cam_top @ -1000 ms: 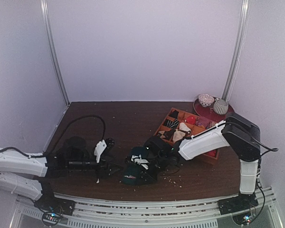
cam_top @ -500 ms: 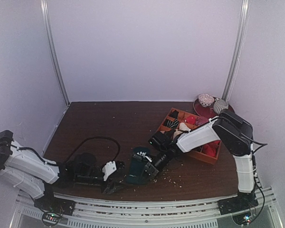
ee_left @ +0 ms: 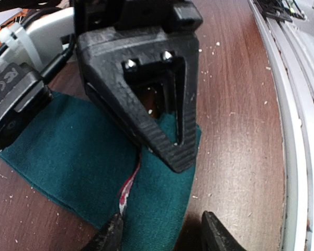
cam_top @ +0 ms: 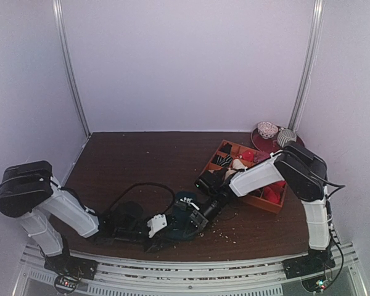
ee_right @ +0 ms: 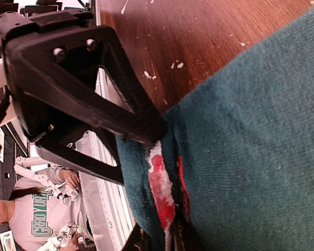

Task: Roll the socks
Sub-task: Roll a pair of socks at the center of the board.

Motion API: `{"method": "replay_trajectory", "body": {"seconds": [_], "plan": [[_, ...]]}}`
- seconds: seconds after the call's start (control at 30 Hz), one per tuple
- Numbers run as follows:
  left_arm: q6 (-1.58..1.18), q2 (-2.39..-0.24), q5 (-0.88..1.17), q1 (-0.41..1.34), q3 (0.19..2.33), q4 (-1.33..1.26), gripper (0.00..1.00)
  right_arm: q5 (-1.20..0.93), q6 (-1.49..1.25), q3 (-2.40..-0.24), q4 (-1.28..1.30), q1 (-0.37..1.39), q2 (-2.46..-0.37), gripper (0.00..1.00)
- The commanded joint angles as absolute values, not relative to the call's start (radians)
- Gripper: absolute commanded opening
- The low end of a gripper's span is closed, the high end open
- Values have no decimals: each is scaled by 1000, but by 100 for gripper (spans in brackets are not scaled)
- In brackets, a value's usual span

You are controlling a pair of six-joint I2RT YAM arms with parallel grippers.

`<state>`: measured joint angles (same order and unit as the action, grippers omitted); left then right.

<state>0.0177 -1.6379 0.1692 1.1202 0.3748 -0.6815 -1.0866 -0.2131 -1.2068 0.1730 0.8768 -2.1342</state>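
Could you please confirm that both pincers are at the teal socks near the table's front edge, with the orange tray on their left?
Not quite: the orange tray lies right of the teal socks, as the top external view shows. The left pincer and right pincer are at the socks.

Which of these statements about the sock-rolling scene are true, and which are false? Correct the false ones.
1. The teal socks lie on the table. True.
2. The tray stands on the table's left side. False: it stands on the right side.
3. The left gripper is closed tight. False: its fingers stand apart, astride the socks' edge.
4. The right gripper pinches the socks. True.
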Motion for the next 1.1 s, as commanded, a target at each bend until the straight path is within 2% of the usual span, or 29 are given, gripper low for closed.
{"method": "replay_trajectory", "body": {"seconds": [0.0,0.03,0.13,0.23,0.37,0.53,0.67,0.73,0.87,0.93,0.97,1.07], "plan": [[9,-1676,184,1127,399,-703,46,-1006,-220,-1192,269,870,-2193,13],[5,-1679,189,1129,397,-701,42,-1011,-221,-1193,268,870,-2195,13],[-7,-1688,196,1132,396,-702,19,-1017,-221,-1195,261,869,-2194,13],[-21,-1694,196,1132,404,-690,1,-1016,-213,-1199,264,870,-2187,13],[-84,-1671,177,1132,429,-593,0,-1022,-214,-1177,209,871,-2105,16],[-199,-1614,153,1104,542,-218,0,-895,-202,-1027,-32,872,-1828,26],[-295,-1599,298,1027,577,-52,0,-748,-160,-753,-390,896,-1571,33],[-331,-1598,400,976,556,-55,0,-647,-16,-671,-440,953,-1490,36],[-328,-1640,475,926,553,-26,0,-444,221,-608,-430,1078,-1445,43],[-315,-1678,511,923,572,-19,0,-360,300,-604,-423,1119,-1453,45],[-312,-1699,533,924,583,-21,0,-308,357,-610,-419,1147,-1464,50],[-302,-1749,564,924,608,-28,0,-202,464,-636,-422,1191,-1517,52]]}}
